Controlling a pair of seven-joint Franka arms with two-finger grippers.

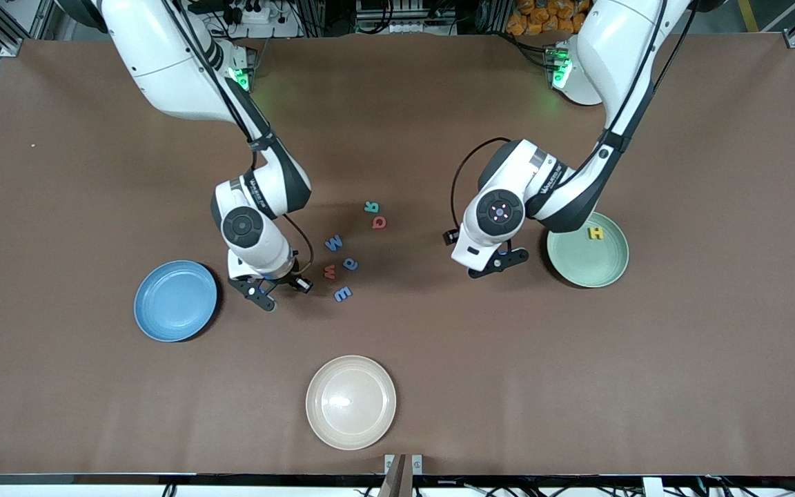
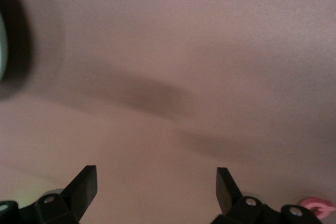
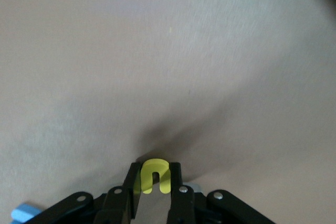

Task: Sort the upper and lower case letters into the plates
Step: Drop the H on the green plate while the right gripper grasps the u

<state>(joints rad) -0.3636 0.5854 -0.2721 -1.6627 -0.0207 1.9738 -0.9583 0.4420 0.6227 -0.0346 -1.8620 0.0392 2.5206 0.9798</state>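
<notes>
My right gripper (image 3: 153,192) is clenched on a small yellow letter (image 3: 154,176), low over the table between the blue plate (image 1: 175,301) and the loose letters (image 1: 342,262). It looks light, thin and spongy, so I judge a gentle pinch across its side edges suits it; it could twist or slip. The blue plate sits at about one o'clock from me. My left gripper (image 2: 156,190) is moving, jaws spread and empty, beside the mint plate (image 1: 588,250), which already holds a yellow H (image 1: 596,233)
</notes>
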